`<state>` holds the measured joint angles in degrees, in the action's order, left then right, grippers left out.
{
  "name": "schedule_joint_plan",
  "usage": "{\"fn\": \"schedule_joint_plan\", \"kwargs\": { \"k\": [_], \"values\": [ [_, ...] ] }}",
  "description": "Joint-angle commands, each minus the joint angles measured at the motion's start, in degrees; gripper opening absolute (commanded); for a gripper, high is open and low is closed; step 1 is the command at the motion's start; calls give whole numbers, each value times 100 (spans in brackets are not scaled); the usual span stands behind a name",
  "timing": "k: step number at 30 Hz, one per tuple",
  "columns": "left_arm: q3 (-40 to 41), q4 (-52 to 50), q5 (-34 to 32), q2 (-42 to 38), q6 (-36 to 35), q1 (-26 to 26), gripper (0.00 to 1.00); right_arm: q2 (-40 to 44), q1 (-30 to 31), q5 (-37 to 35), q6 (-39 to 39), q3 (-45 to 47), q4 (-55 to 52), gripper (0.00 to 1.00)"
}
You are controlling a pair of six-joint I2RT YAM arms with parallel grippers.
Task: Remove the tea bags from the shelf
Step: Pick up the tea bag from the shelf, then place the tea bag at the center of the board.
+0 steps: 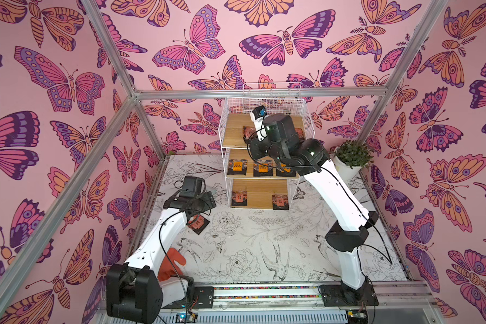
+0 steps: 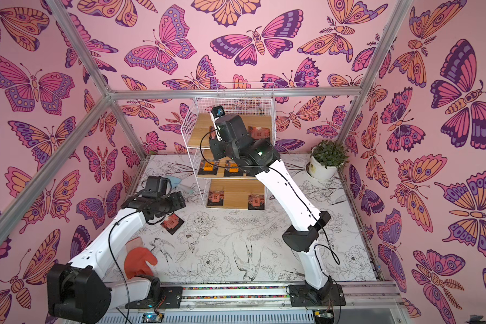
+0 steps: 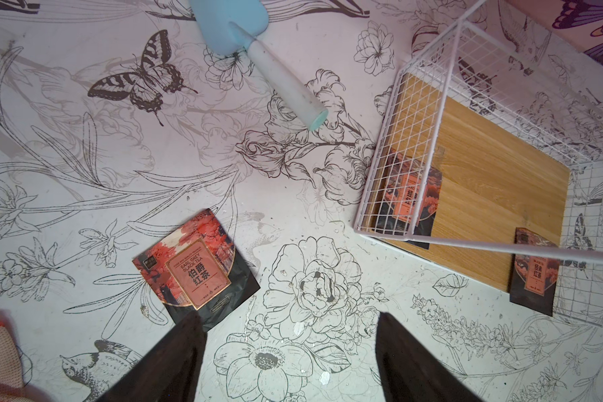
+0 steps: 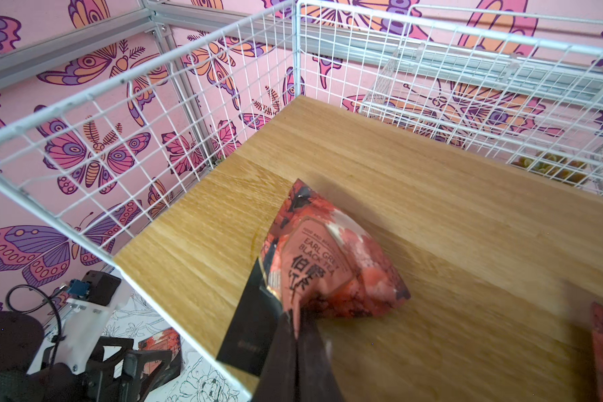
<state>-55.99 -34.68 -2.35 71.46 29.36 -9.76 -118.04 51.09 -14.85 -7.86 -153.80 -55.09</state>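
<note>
Shelf of white wire grid with three stepped light wooden boards point(image 1: 236, 126) stands at centre of both top views, on a white table printed with black line-drawn flowers and birds point(image 1: 264, 238). Right gripper point(image 4: 295, 313), lower centre of the right wrist view: jaws pressed together on the lower edge of a small square foil tea bag with reddish-pink picture and black edges point(image 4: 328, 264). The bag is crumpled and sits over the top board near its front edge; cannot tell whether it touches the wood. Second reddish-pink sachet point(image 2: 258, 133) lies on the same board, toward frame right, apart from the pinched one. Middle board holds three orange-labelled sachets in a row: left one point(image 1: 237, 167), middle one point(image 1: 263, 167), right one point(image 1: 285, 168), the last partly under the right arm. Bottom board holds two reddish-pink sachets at its front corners, well apart: left corner sachet point(image 1: 239, 197), right corner sachet point(image 1: 280, 201). Left gripper point(image 3: 286, 323), bottom of the left wrist view: jaws spread wide, nothing between them, above the table. Loose reddish-pink sachet point(image 3: 195, 264) lies flat on the table off the shelf; one finger overlaps its corner in frame, contact not clear. Pale blue plastic scoop point(image 3: 258, 59) lies on the table at top centre of that view. Orange-red oven mitt point(image 1: 174, 259) lies lower left, partly under the left arm. Green leafy plant in a white pot point(image 1: 351, 154) stands right of the shelf.
</note>
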Motion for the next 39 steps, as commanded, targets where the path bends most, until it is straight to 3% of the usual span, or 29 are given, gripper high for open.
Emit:
{"fn": "schedule_joint_plan", "kwargs": {
  "k": [1,7,19,22,25,28,33,39],
  "values": [
    [-26,17,2,-214,-95,29,80,487,-34,104,196,37,-88,0],
    [-20,10,89,-404,-90,29,80,1331,-20,-337,413,233,-273,0],
    [-79,-16,239,-554,-101,34,80,4226,-249,-2472,329,3245,-79,0],
    [-96,-19,259,-537,-124,30,80,4704,-1235,-1986,-246,4297,-88,0],
    [-129,-44,266,-513,-158,35,80,4932,-2628,-826,-818,5522,30,0],
    [-169,-84,251,-511,-195,30,80,4900,-3608,117,-1116,6814,480,0],
    [-228,-168,222,-478,-253,30,81,4515,-4053,555,-1269,8241,1307,0],
    [-237,-165,269,-364,-231,30,81,3942,-4149,752,-1416,8754,1615,0]
  ]
}}
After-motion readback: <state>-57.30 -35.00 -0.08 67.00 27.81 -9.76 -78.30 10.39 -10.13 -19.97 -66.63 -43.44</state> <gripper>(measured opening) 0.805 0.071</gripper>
